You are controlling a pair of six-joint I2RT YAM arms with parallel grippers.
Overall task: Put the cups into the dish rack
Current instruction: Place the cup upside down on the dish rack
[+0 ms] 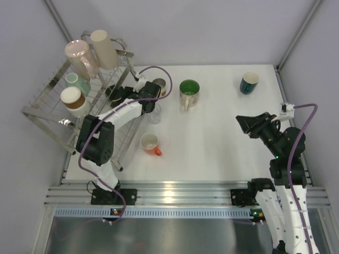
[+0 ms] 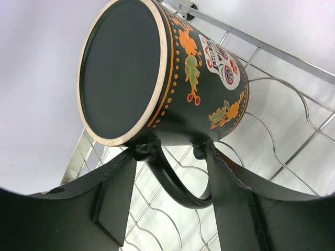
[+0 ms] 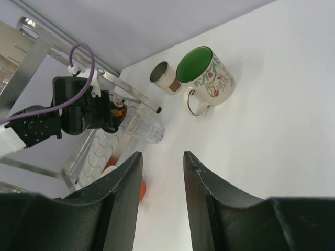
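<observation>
My left gripper (image 1: 121, 95) reaches over the dish rack (image 1: 39, 117), open around the handle of a dark floral mug (image 1: 112, 93). In the left wrist view this mug (image 2: 157, 78) lies on its side with its base toward the camera. Its handle (image 2: 172, 188) hangs between the fingers of the left gripper (image 2: 175, 157), above the rack's wires (image 2: 282, 136). Pink (image 1: 79, 55), beige (image 1: 103, 47), teal (image 1: 76, 82) and brown-banded (image 1: 73, 100) cups sit in the rack. My right gripper (image 1: 242, 124) (image 3: 162, 157) hovers open and empty over the table's right side.
On the table stand a steel cup (image 1: 159, 84) (image 3: 163, 77), a green-inside mug (image 1: 189, 92) (image 3: 207, 76), a dark teal cup (image 1: 249, 82), a clear glass (image 1: 153, 114) (image 3: 144, 125) beside the rack, and an orange-handled white cup (image 1: 150, 143).
</observation>
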